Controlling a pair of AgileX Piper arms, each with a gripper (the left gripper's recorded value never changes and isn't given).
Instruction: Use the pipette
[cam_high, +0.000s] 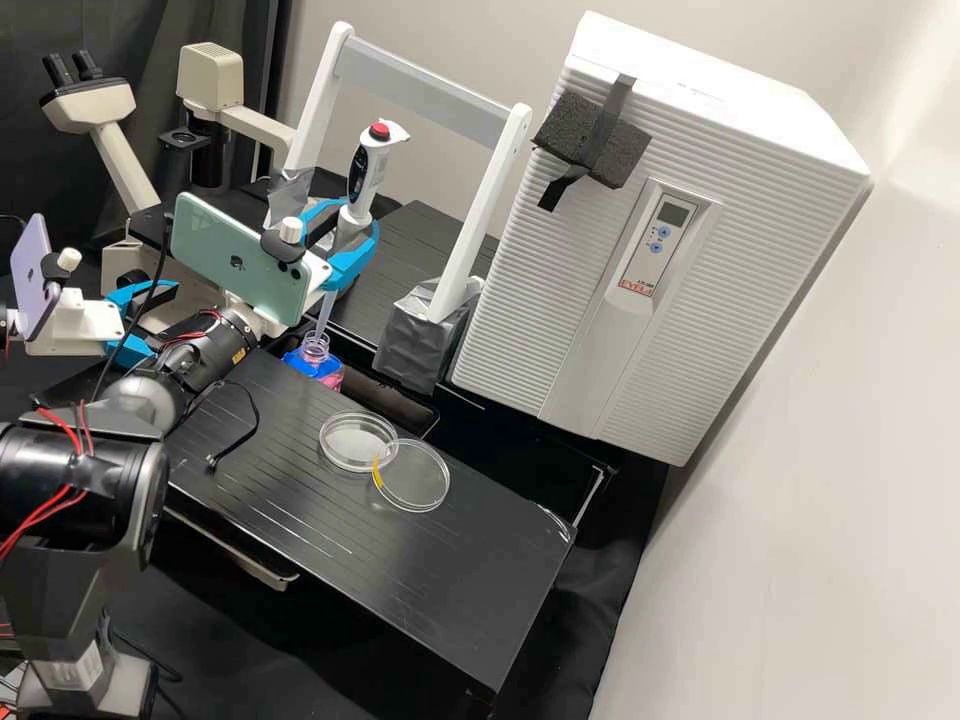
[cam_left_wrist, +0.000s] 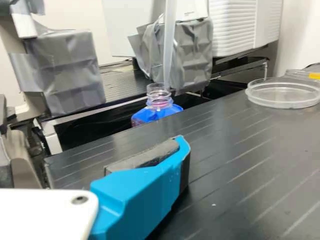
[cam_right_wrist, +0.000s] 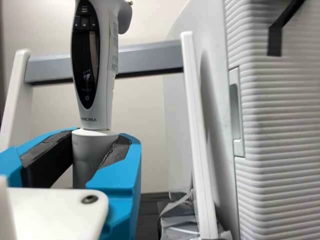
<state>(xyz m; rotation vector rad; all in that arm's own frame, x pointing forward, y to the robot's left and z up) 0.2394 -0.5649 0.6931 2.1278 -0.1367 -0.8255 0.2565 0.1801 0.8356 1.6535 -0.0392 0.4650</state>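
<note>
Overhead, pipette (cam_high: 363, 172) in right gripper (cam_high: 345, 238); nearer, tip (cam_left_wrist: 169, 45) at bottle (cam_left_wrist: 159, 107) mouth.

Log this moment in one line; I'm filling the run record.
right gripper shut on pipette | tip in bottle mouth | left gripper open, empty | two petri dishes on tray

I note my right arm raised, its hand (cam_high: 348, 243) roughly level with both blue fingers (cam_right_wrist: 120, 170) clamped on the pipette (cam_high: 366, 170) shaft, and my left hand (cam_high: 133, 322) lower alongside, fingers parted.
</note>
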